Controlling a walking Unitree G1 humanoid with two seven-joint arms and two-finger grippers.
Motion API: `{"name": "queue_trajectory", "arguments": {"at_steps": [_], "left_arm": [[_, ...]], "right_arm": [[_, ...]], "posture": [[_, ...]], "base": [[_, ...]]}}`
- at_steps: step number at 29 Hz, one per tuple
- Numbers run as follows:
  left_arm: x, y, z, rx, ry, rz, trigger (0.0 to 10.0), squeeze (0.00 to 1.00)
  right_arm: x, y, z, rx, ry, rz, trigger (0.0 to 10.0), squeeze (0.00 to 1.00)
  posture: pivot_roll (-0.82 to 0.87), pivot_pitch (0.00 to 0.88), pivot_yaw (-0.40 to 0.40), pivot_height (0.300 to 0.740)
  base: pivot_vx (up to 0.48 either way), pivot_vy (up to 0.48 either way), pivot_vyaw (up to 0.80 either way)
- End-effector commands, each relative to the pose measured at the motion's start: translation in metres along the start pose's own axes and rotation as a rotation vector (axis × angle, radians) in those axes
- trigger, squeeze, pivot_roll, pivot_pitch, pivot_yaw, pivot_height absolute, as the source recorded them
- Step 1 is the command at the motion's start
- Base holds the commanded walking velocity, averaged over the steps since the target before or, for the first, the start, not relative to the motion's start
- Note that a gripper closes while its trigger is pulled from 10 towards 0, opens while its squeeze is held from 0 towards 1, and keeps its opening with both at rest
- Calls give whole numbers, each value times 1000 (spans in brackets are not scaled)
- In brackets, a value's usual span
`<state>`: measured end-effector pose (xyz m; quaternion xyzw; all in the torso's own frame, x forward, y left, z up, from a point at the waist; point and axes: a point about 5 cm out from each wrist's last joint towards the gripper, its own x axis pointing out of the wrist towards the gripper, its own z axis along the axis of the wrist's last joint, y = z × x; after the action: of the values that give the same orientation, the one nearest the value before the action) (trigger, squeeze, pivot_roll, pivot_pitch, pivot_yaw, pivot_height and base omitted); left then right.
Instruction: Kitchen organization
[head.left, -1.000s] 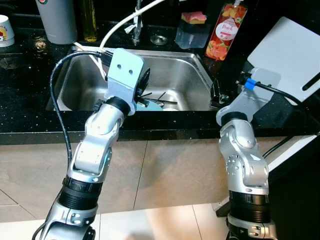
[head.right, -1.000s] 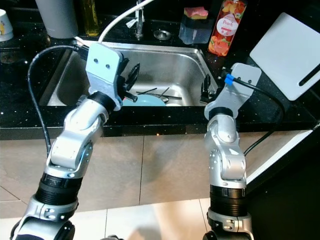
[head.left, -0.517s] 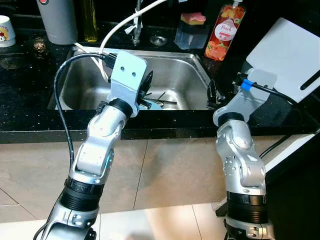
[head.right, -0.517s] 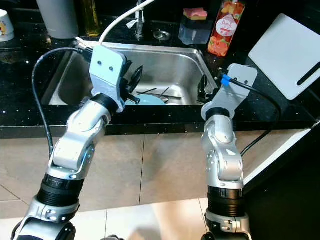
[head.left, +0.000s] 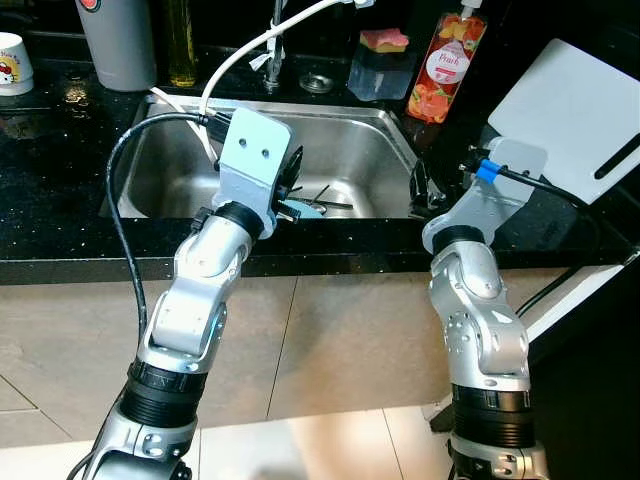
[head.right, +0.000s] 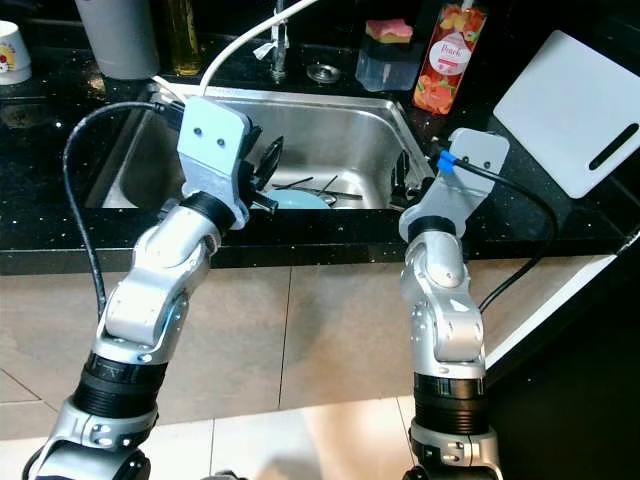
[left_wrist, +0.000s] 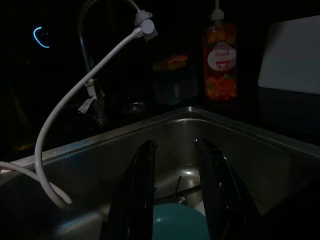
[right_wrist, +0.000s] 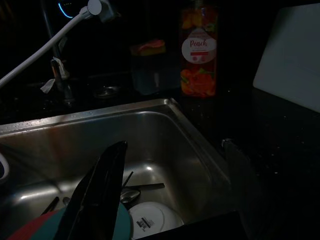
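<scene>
The robot stands at a black speckled bench (head.left: 60, 235) with both arms raised over a steel sink (head.right: 330, 135). The left gripper (left_wrist: 176, 165) hangs above the near left part of the basin, its jaws spread a little with nothing between them. Right beneath them lies a teal plate (left_wrist: 176, 226) on the sink floor. The right gripper (head.left: 421, 188) sits at the sink's near right corner, over the rim; its jaws stand wide apart and hold nothing.

Down in the basin, beside the teal plate, there is a small white dish (right_wrist: 154, 219) and some dark cutlery (head.right: 310, 185), a spoon among it as far as I can make out in the gloom. A red edge shows just next to the teal plate in the right wrist view, too dim to name.

A white hose (head.left: 255, 45) runs from the tap (left_wrist: 92, 102) down over the sink's back rim, near its left end. Behind the sink stand a red bottle labelled "Peach" (head.right: 444, 60) and a clear holder with a pink and yellow sponge (head.right: 389, 29) on top. A white cutting board (head.left: 585, 110) lies on the bench to the right. To the far left are a grey canister (head.left: 118, 40), a bottle of yellow liquid (head.left: 181, 45) and a white mug (head.left: 12, 62).
</scene>
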<state>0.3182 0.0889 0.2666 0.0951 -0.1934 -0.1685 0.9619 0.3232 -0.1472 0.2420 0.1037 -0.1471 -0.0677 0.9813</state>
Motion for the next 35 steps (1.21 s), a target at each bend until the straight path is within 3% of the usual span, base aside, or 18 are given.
{"name": "queue_trajectory", "arguments": {"at_steps": [1,8,10,26,35], "left_arm": [[2,-2,2,-14,-5,-5,10000,0],[3,5,3,23,-16,9,10000,0],[3,5,8,104,-63,-7,10000,0],[8,3,11,64,-52,-14,10000,0],[19,15,14,19,-26,-5,10000,0]], "right_arm": [[-1,-7,-1,-13,5,-28,10000,0],[-2,-11,0,-25,3,-38,10000,0],[0,-13,3,-56,-19,-41,10000,0],[-2,-22,0,-47,-17,-92,10000,0],[-7,-18,-7,-19,-14,-118,10000,0]], "posture": [[200,42,-112,740],[203,46,-116,740],[204,48,-118,740],[226,46,-60,740],[247,46,-11,740]], "base": [[0,0,0],[0,0,0],[0,0,0],[0,0,0],[0,0,0]]}}
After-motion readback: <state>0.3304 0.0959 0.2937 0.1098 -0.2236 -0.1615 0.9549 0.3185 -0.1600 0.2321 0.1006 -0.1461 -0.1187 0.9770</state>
